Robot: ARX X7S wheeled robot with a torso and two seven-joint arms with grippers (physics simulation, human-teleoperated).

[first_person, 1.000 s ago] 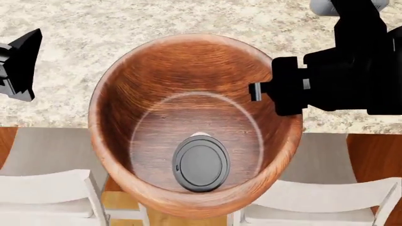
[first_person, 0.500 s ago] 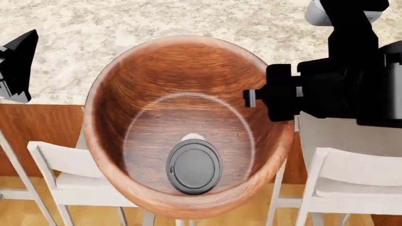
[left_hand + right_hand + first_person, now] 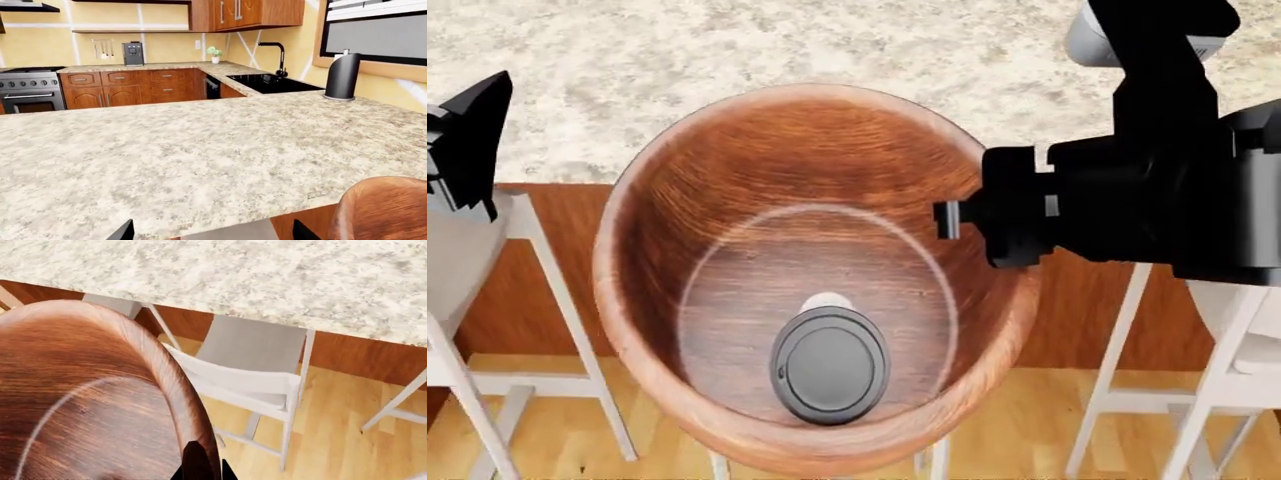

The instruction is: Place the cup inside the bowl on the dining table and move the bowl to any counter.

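Note:
The reddish-brown wooden bowl (image 3: 787,170) hangs in the air in front of the dining table's (image 3: 761,50) edge, above the floor and chairs. The cup stands inside it, and its dark grey lid (image 3: 829,365) shows near the bottom. My right gripper (image 3: 954,220) is shut on the bowl's right rim; in the right wrist view the jaws (image 3: 200,472) pinch the wall of the bowl (image 3: 80,390). My left gripper (image 3: 461,140) is open and empty to the left of the bowl. In the left wrist view the open gripper (image 3: 213,235) faces the table (image 3: 200,160), with the bowl (image 3: 387,210) beside it.
White chairs (image 3: 481,260) (image 3: 1228,340) (image 3: 247,370) stand on the wooden floor under the table edge. A black cylinder with a grey base (image 3: 342,76) stands on the table's far side. Beyond it a wall worktop holds a black sink (image 3: 267,82), beside a stove (image 3: 30,90).
The head view has drawn back from the table: its edge has slid up the picture, and chairs and floor now show below. The bowl stays in my right gripper with the cup inside.

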